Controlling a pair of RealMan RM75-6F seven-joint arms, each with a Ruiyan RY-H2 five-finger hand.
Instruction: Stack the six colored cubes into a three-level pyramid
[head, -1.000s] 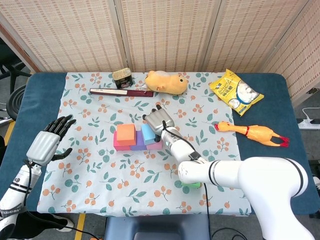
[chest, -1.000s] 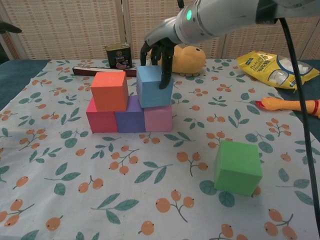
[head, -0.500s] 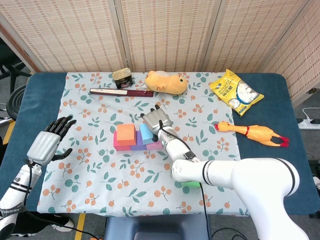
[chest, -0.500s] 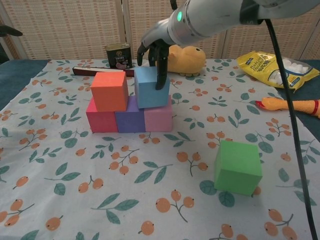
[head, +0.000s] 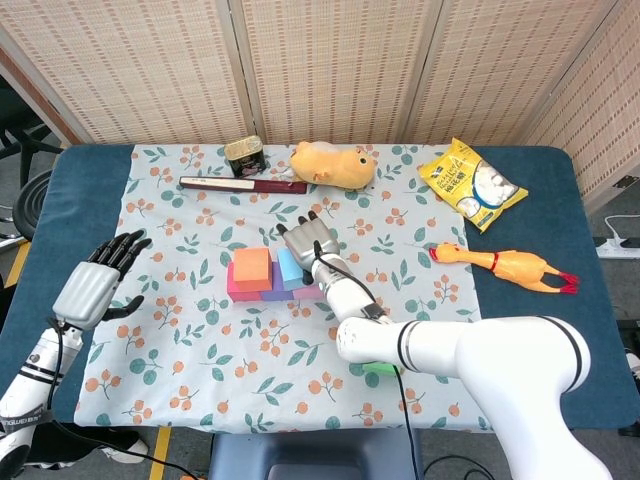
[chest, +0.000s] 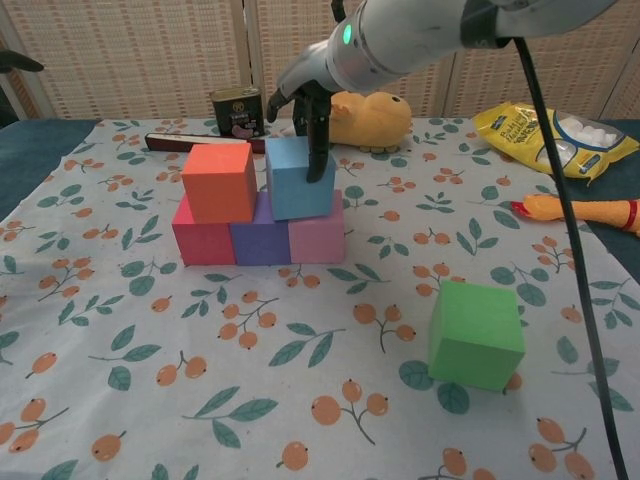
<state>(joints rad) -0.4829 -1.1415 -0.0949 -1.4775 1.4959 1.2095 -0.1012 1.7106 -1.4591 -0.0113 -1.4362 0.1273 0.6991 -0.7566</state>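
On the blue cube (chest: 300, 177) the right robot hand (chest: 310, 105) presses; package writing is unreadable.

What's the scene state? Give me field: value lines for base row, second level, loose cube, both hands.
base row: red cube, purple cube, pink cube, side by side
second level: orange cube, blue cube
loose cube: green cube, on the cloth, apart from the stack
right hand: fingers on the blue cube
left hand: open, holding nothing
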